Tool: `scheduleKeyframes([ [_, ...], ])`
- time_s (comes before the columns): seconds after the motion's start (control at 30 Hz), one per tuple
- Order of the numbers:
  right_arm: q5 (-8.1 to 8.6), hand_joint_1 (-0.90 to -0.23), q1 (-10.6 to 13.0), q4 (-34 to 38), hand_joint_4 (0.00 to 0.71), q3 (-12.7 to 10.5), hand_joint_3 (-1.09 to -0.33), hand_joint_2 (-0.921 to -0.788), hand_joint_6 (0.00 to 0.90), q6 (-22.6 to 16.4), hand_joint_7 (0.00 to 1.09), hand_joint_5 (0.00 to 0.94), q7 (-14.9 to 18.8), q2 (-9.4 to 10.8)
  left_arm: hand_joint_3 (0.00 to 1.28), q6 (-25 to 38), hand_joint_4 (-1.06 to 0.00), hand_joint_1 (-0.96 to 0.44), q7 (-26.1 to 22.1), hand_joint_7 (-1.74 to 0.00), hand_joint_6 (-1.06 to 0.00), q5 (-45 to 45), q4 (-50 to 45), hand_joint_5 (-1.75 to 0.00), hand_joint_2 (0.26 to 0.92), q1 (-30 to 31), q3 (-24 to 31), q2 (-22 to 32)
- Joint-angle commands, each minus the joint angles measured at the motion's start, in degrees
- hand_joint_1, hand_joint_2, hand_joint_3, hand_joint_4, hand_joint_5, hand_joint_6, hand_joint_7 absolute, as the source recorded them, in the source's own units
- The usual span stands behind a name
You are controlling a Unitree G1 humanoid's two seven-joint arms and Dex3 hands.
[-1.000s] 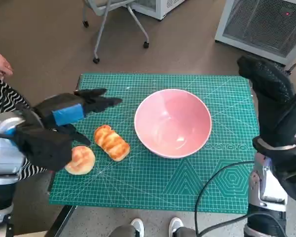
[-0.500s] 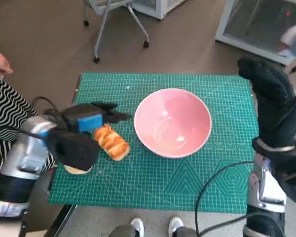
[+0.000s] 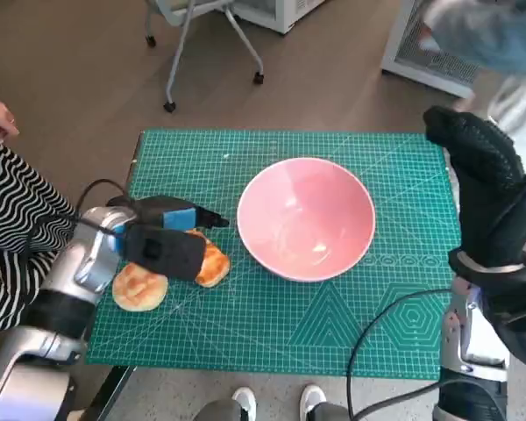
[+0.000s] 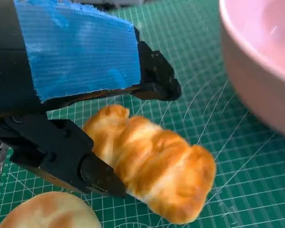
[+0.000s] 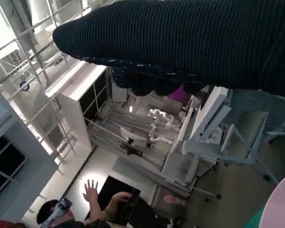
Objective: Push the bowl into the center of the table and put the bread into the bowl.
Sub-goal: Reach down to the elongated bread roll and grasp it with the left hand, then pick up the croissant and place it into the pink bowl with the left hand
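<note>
1. reaching over the long bread [image 3: 212, 261], the left hand [image 3: 162, 246] sits low at the left side of the counter [image 3: 272, 338], blue tape facing up.
2. in the left wrist view the fingers [image 4: 99, 178] lie on either side of the bread [image 4: 154, 166]: one black tip touches its near side, another [image 4: 156, 83] sits just above its far end. whether they truly grip it, i cannot tell.
3. the bread lies flat on the green mat [image 3: 333, 316], just left of the bowl [image 3: 305, 217], not touching it.
4. the pink bowl stands upright near the middle of the mat, a little toward the right half; nothing shows inside it.
5. a round bun [image 3: 139, 287] lies on the mat near the front left corner, just beside the left forearm and close to the long bread; in the left wrist view its top [image 4: 50, 211] shows right by the lower finger.
6. the right hand [image 3: 486, 189] is raised at the right edge of the counter, well apart from the bowl, holding nothing; the glove's fingers look loosely together and extended.
7. a person in striped clothing [image 3: 17, 232] is at the left; a chair base [image 3: 206, 44] stands on the floor beyond the counter.
</note>
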Motion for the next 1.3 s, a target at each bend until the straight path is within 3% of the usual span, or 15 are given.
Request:
scheduleKeyframes([
  [0.03, -0.16, -0.723, 1.6, -0.42, 0.151, 0.02, -0.748, -0.921, 0.078, 0.81, 0.5, 0.004, -0.49, -0.02, 0.05, -0.03, -0.53, 0.06, 1.74, -0.07, -0.61, 2.55, 3.51, -0.06, 0.78, -1.39, -2.07, -0.49],
  [0.17, -0.24, -0.724, 1.96, -0.9, 0.149, 0.07, -0.747, -0.921, 0.078, 0.9, 0.5, 0.003, -0.62, 0.03, 0.05, -1.66, -0.64, 0.07, 3.37, -0.11, -0.69, 3.58, 5.78, -0.09, 0.803, -1.9, -3.27, -0.43],
  [0.23, -0.28, -0.725, 2.07, -0.99, 0.148, 0.06, -0.747, -0.921, 0.076, 0.94, 0.5, 0.002, -0.67, 0.01, 0.05, -2.43, -0.74, 0.07, 3.82, -0.15, -0.75, 3.76, 6.77, -0.15, 0.821, -2.22, -3.71, -0.38],
  [0.27, -0.3, -0.727, 2.14, -1.06, 0.147, 0.08, -0.747, -0.921, 0.075, 0.96, 0.5, 0.002, -0.7, 0.01, 0.06, -2.79, -0.73, 0.04, 3.96, -0.51, -0.68, 3.77, 7.14, -0.52, 0.857, -2.34, -3.85, -0.32],
  [0.3, -0.3, -0.728, 2.17, -1.11, 0.146, 0.1, -0.747, -0.921, 0.074, 1.0, 0.5, 0.001, -0.73, 0.01, 0.08, -3.32, -0.72, 0.03, 4.04, -0.76, -0.63, 3.79, 7.56, -0.77, 0.88, -2.53, -3.98, -0.22],
  [0.33, -0.24, -0.729, 2.16, -1.03, 0.145, 0.1, -0.747, -0.921, 0.073, 1.04, 0.5, 0.001, -0.72, 0.01, 0.08, -4.1, -0.72, 0.02, 4.1, -0.88, -0.61, 3.7, 7.81, -0.94, 0.895, -2.75, -4.03, 0.04],
  [0.43, -0.11, -0.73, 2.17, -0.95, 0.145, 0.11, -0.746, -0.921, 0.071, 1.15, 0.5, 0.0, -0.71, 0.04, 0.07, -5.61, -0.74, 0.01, 4.22, -0.98, -0.65, 3.34, 8.04, -1.12, 0.897, -3.08, -3.9, 0.59],
  [0.9, 0.15, -0.72, 2.51, -0.59, 0.147, 0.19, -0.747, -0.921, 0.071, 1.18, 0.51, 0.001, -0.8, 0.59, 0.06, -8.36, -0.79, 0.0, 1.2, -1.17, -0.68, -4.24, -3.82, -1.0, 0.891, -1.67, 3.49, 5.74],
  [1.3, 1.19, -0.722, 2.39, -0.42, 0.147, 0.07, -0.747, -0.921, 0.07, 1.73, 0.51, 0.001, -0.12, 0.59, 0.02, -2.75, -0.86, 0.0, -2.48, -1.17, -0.7, -14.41, -20.49, -0.9, 0.893, -1.51, 13.72, 8.22],
])
